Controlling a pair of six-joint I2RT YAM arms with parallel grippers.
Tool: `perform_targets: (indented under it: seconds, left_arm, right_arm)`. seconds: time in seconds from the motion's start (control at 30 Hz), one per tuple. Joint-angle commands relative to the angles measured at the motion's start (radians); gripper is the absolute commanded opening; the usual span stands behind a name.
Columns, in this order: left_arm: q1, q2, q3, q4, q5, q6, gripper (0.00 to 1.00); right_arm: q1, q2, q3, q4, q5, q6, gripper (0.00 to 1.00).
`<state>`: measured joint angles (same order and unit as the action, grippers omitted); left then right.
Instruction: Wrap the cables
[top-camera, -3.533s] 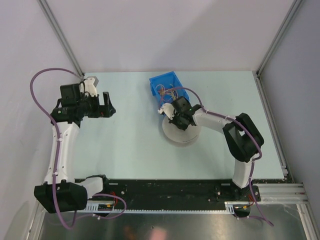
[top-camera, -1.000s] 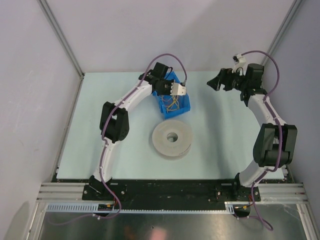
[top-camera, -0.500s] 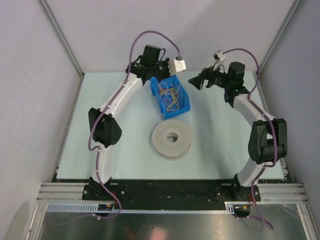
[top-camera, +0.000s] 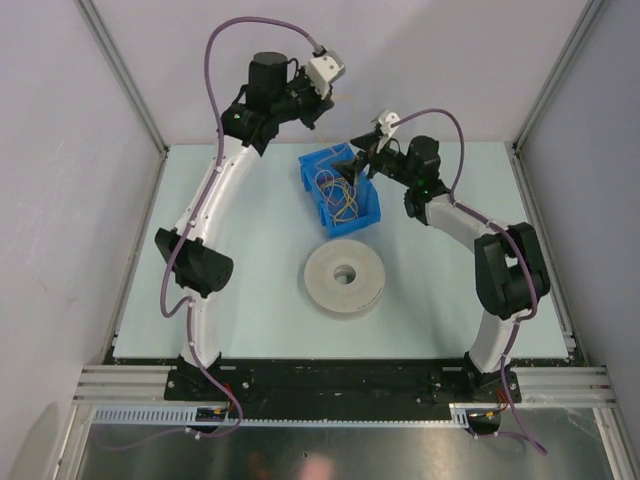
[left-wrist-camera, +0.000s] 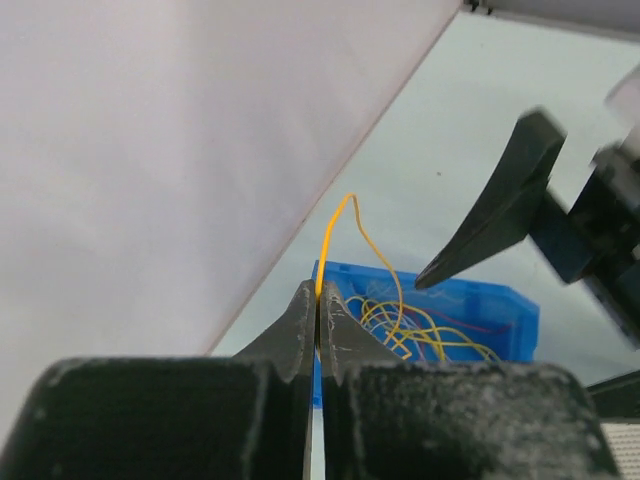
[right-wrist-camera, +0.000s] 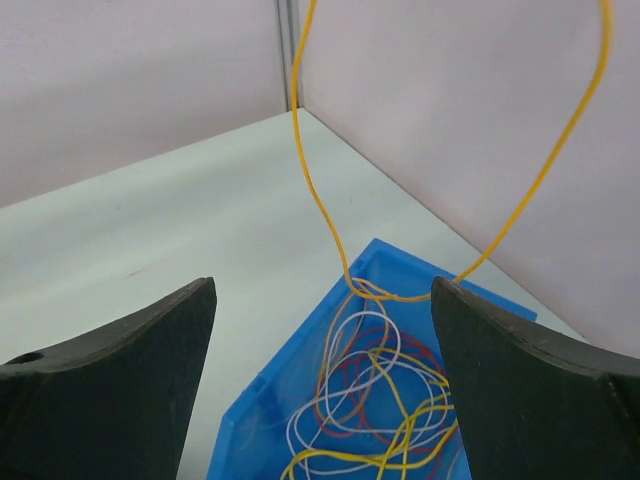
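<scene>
The cables (right-wrist-camera: 400, 400) lie in a loose tangle of yellow, white and red strands in a blue bin (top-camera: 368, 213). My left gripper (left-wrist-camera: 318, 298) is shut on one yellow cable (left-wrist-camera: 345, 205), which arcs up from the jaws and drops back into the bin (left-wrist-camera: 505, 310). In the top view the left gripper (top-camera: 318, 104) is raised behind the bin, near the back wall. My right gripper (right-wrist-camera: 320, 300) stands wide open above the bin's back corner, with the raised yellow loop (right-wrist-camera: 300, 130) ahead of its fingers and nothing between them. From above, the right gripper (top-camera: 352, 162) is over the bin's back edge.
A grey round spool (top-camera: 345, 277) with a centre hole lies on the pale table in front of the bin. The back wall (left-wrist-camera: 150, 150) stands close behind the left gripper. One right finger (left-wrist-camera: 500, 205) shows in the left wrist view.
The left gripper shut on a yellow cable in the bin and rose back toward the wall, drawing a loop out. The right arm swung left to the bin, now open.
</scene>
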<state>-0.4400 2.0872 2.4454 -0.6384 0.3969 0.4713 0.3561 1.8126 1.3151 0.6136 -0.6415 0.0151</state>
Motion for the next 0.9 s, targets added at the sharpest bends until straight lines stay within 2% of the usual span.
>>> perform_targets:
  seconds: [0.0,0.37,0.6,0.87]
  left_arm:
    - [0.019,-0.121,0.053,0.093,-0.015,-0.223,0.00]
    - [0.047,-0.279,0.052,0.354,-0.062,-0.541,0.00]
    - [0.047,-0.366,0.051,0.466,-0.071,-0.651,0.00]
    - [0.045,-0.437,0.021,0.501,-0.063,-0.697,0.00]
  right_arm:
    - [0.034,0.054,0.018,0.163,0.084,-0.030,0.92]
    - [0.084,0.093,0.019,0.202,0.164,-0.075,0.88]
    - [0.084,0.110,0.018,0.191,0.234,-0.129,0.76]
    - [0.083,0.145,0.020,0.234,0.276,-0.157,0.58]
